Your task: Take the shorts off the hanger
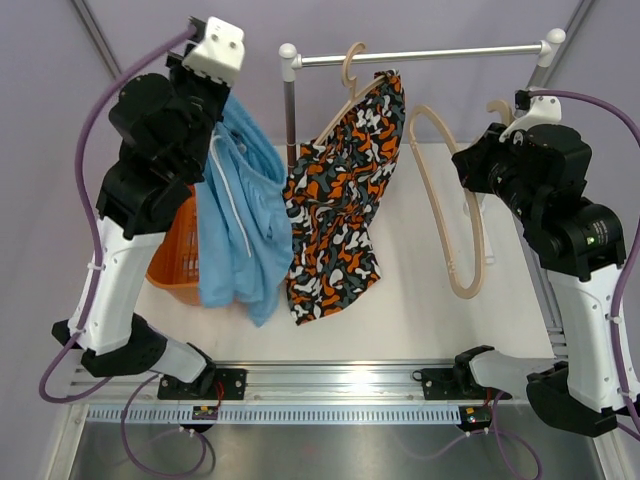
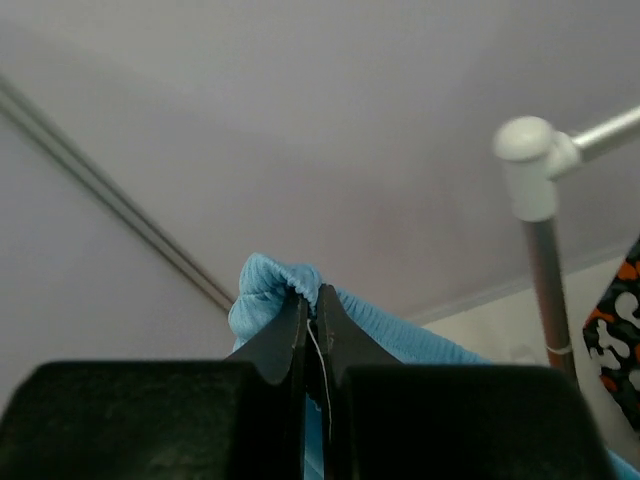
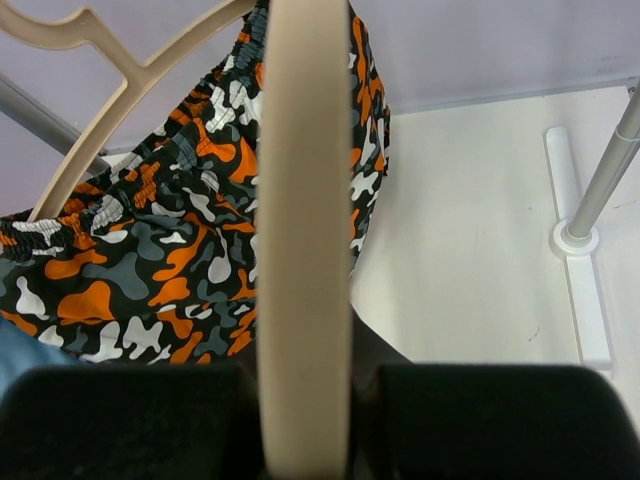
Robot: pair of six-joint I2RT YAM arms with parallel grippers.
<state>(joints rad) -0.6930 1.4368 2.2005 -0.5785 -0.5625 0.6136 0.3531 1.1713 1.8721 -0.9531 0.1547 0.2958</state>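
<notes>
My left gripper [image 1: 214, 98] is raised at the back left and is shut on the waistband of the light blue shorts [image 1: 240, 215], which hang free from it. In the left wrist view the fingertips [image 2: 311, 300] pinch the blue cloth [image 2: 268, 290] and its white drawstring. The camouflage shorts [image 1: 340, 210] hang from a beige hanger [image 1: 350, 80] on the rail [image 1: 420, 55]. My right gripper [image 1: 472, 168] is shut on a second, bare beige hanger [image 1: 450, 220] off the rail. Its bar [image 3: 303, 250] runs between my fingers, with the camouflage shorts [image 3: 150, 260] beyond.
An orange basket [image 1: 178, 255] stands on the table at the left, partly behind the blue shorts. The rack's left post [image 1: 290, 110] rises between the two shorts. Its right post and white foot [image 3: 580, 235] stand at the back right.
</notes>
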